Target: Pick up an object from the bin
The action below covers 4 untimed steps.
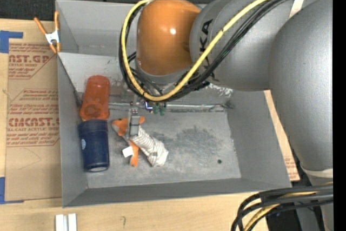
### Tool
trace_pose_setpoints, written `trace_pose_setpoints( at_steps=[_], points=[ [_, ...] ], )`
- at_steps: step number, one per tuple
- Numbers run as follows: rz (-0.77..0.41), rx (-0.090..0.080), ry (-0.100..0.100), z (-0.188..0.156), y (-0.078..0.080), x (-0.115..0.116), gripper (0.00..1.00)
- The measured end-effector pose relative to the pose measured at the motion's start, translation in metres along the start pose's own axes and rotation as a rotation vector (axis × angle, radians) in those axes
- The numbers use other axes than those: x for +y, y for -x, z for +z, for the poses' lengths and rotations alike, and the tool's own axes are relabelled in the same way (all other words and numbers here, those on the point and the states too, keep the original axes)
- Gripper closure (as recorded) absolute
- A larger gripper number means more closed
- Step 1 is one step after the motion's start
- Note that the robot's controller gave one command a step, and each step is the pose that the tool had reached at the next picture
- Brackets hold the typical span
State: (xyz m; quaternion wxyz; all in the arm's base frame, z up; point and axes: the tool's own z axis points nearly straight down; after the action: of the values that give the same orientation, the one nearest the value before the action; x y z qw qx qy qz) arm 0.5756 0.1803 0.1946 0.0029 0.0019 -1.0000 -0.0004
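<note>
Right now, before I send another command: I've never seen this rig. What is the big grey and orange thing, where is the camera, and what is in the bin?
The big grey shape is a robot arm reaching in from the right. The orange dome is a cover on its wrist, with cables looped round it. The single camera looks down on the grey metal bin from above, slightly to one side. Along the bin's left side lie an orange translucent container and, just below it, a dark blue cylinder. Mid-bin is a crumpled white wrapper with small orange pieces beside it. The arm's tip comes down at that cluster. I cannot tell whether anything is held.
</note>
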Motion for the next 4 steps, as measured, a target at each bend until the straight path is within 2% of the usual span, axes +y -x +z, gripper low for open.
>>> trace_pose_setpoints(
  at_steps=[1, 2, 3, 4],
  points=[
    [0.002, -0.008, 0.001, -0.005, 0.002, -0.001, 0.00],
    [0.065, -0.012, 0.003, 0.071, 0.011, -0.004, 0.00],
    [0.083, -0.003, 0.000, 0.114, 0.010, -0.006, 0.00],
    [0.297, -0.007, 0.002, 0.100, 0.015, -0.008, 0.00]
  ],
)
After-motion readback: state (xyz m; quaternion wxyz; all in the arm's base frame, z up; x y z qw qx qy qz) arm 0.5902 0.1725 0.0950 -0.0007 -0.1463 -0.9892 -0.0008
